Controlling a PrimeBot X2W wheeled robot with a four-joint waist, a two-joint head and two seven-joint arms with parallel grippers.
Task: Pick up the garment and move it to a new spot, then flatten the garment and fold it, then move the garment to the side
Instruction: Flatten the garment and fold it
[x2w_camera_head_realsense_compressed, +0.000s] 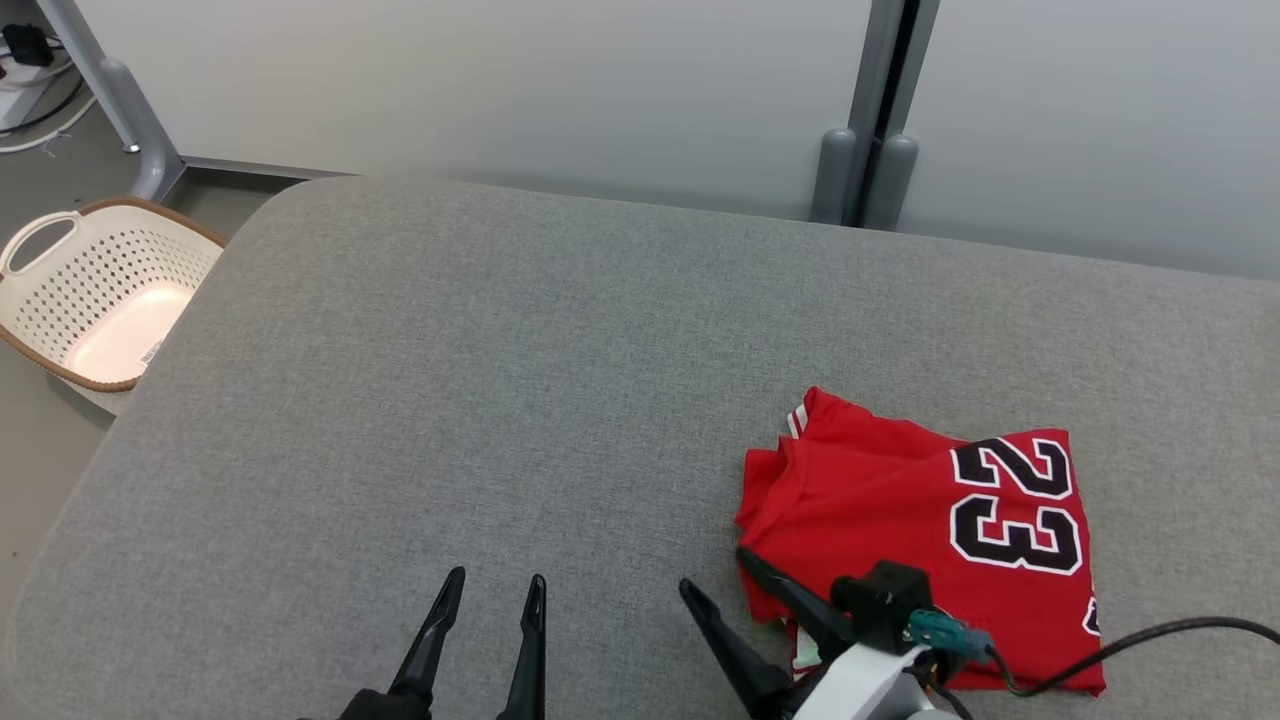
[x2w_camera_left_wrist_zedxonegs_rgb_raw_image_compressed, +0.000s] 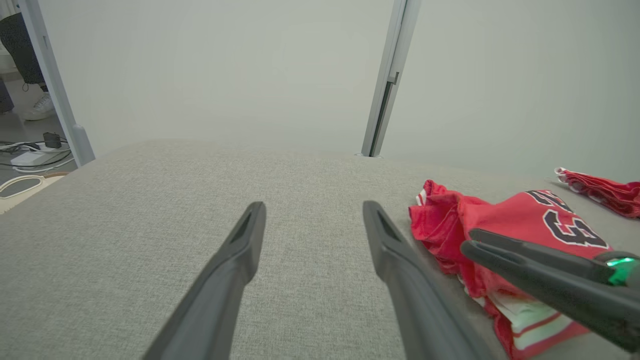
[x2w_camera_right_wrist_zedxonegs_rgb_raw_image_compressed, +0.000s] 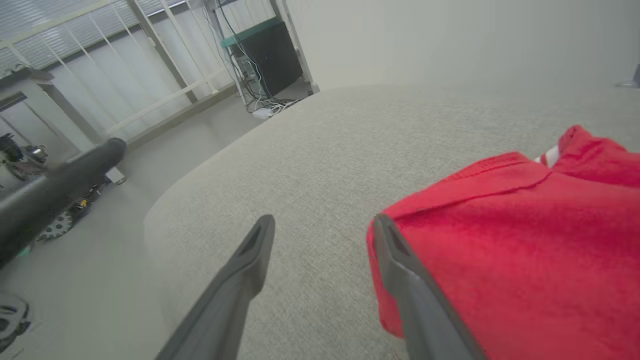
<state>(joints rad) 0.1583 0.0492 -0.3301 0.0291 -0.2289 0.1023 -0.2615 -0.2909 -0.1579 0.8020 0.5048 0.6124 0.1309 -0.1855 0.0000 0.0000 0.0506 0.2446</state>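
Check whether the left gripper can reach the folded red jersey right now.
Probably not directly: the open right gripper sits at the left edge of the folded red jersey, between it and the open left gripper.

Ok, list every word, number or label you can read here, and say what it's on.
"23": black numerals edged in white, on the folded red jersey.
Sticker on the white basket: too small to read.
Black mark at the jersey's right edge: cut off, unreadable.
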